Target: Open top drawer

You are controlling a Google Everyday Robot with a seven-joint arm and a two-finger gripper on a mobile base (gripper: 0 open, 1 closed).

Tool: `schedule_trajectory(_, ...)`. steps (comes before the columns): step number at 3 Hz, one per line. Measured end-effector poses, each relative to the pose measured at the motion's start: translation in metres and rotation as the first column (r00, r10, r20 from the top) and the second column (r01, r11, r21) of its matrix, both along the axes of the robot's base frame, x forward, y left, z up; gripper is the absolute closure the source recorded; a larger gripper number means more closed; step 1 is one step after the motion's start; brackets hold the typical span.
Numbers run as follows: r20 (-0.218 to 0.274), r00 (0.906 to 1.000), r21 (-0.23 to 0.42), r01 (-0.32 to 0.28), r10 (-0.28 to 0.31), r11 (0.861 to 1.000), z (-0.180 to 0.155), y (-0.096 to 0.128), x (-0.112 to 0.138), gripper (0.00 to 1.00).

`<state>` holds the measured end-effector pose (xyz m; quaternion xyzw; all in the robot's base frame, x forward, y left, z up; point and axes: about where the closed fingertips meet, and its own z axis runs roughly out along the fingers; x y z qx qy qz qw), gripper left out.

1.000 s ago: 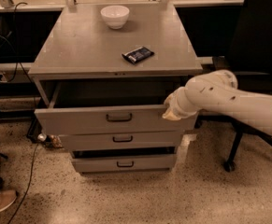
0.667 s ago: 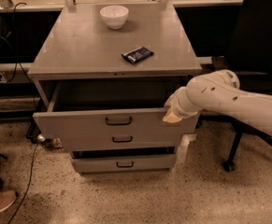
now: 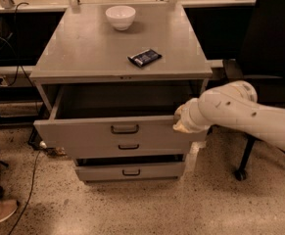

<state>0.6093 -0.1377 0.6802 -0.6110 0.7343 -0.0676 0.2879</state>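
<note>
The wide grey metal top drawer (image 3: pixel 83 133) stands partly pulled out, level, its deep interior showing (dark loop handle centred on the front); the gripper (image 3: pixel 179 123) sits at its right end.

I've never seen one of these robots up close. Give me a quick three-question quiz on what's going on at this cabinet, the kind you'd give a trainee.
1. True or false: the top drawer is pulled out, with its grey inside showing.
2. Where is the gripper? A) on the drawer's dark loop handle B) at the right end of the top drawer's front C) down at the lowest drawer
3. Fill in: two things lie on the cabinet top, a dark packet and a white ____.

Key: 1 true; 2 B; 3 bowl.
</note>
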Motion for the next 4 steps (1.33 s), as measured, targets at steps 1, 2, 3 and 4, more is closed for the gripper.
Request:
schedule_trajectory(1, 0.002, 1.0, 0.003, 0.006, -0.006, 1.0, 0.001, -0.001, -0.009, 1.0)
schedule_trajectory(2, 0.012, 0.9989, 0.023, 0.045, -0.045, 0.999, 0.002, -0.002, -0.044, 1.0)
schedule_trajectory(3, 0.021, 0.9963, 0.049, 0.082, -0.084, 0.995, 0.001, -0.003, -0.08, 1.0)
schedule_trajectory(4, 0.021, 0.9963, 0.049, 0.083, -0.084, 0.995, 0.002, -0.003, -0.079, 1.0)
